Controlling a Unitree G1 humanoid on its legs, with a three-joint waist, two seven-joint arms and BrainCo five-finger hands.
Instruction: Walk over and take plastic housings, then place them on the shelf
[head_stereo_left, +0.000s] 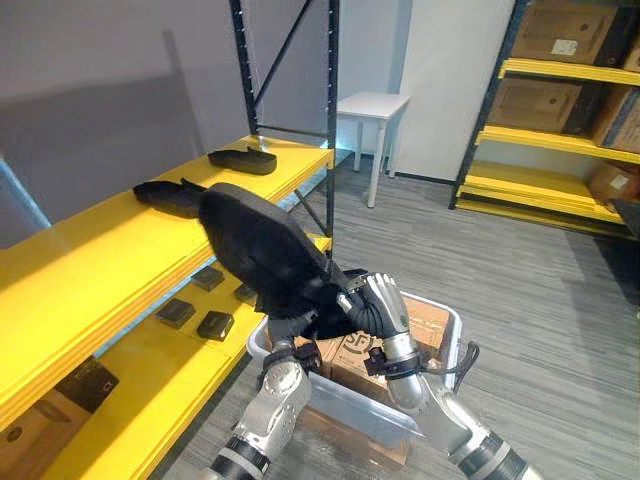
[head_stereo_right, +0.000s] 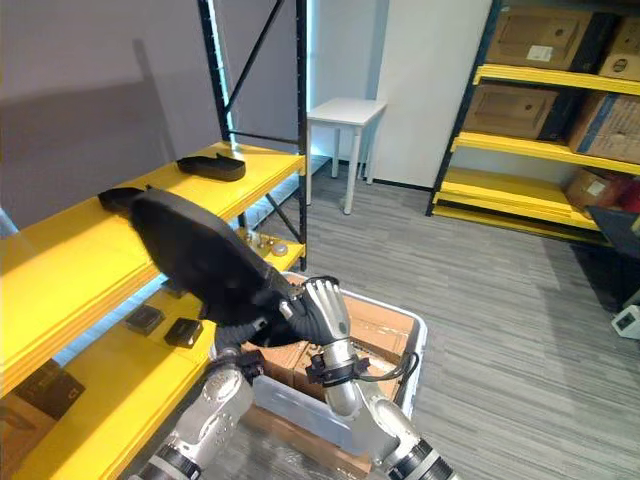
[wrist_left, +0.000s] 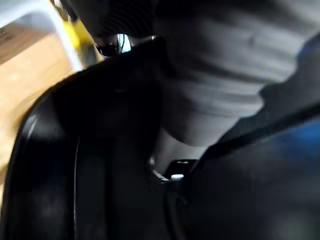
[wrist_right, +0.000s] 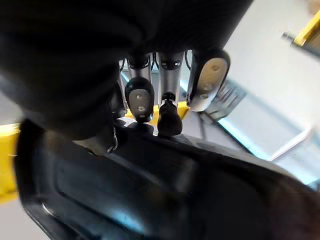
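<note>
Above the grey bin (head_stereo_left: 452, 322), both hands hold up a big black plastic housing (head_stereo_left: 255, 240), tilted, its top end leaning twd the yellow rack's upper shelf (head_stereo_left: 100, 250) w/o touching it. Right hand (head_stereo_left: 380, 305) grips the housing's lower end from the right, fingers (wrist_right: 140, 97) curled over the rim, dark tips pressed on the plastic. Left hand (head_stereo_left: 295, 322) sits under the same end, beside the right; its fingers are hidden by the part, so can't tell how they stand. Bin holds cardboard boxes (head_stereo_left: 350, 365) right below the hands.

On the upper shelf lie 2 more black housings: near one (head_stereo_left: 165, 195) just behind the held part's top end, far one (head_stereo_left: 242, 159) further along by the blue-black upright (head_stereo_left: 331, 70). Lower shelf (head_stereo_left: 150, 390) carries a few small black parts (head_stereo_left: 215, 324), flat, apart from each other. White table (head_stereo_left: 372, 103) stands at the back wall. 2nd yellow rack (head_stereo_left: 570, 70) w/ cartons (head_stereo_left: 560, 30) is well apart, far right, across the grey floor (head_stereo_left: 520, 270).
</note>
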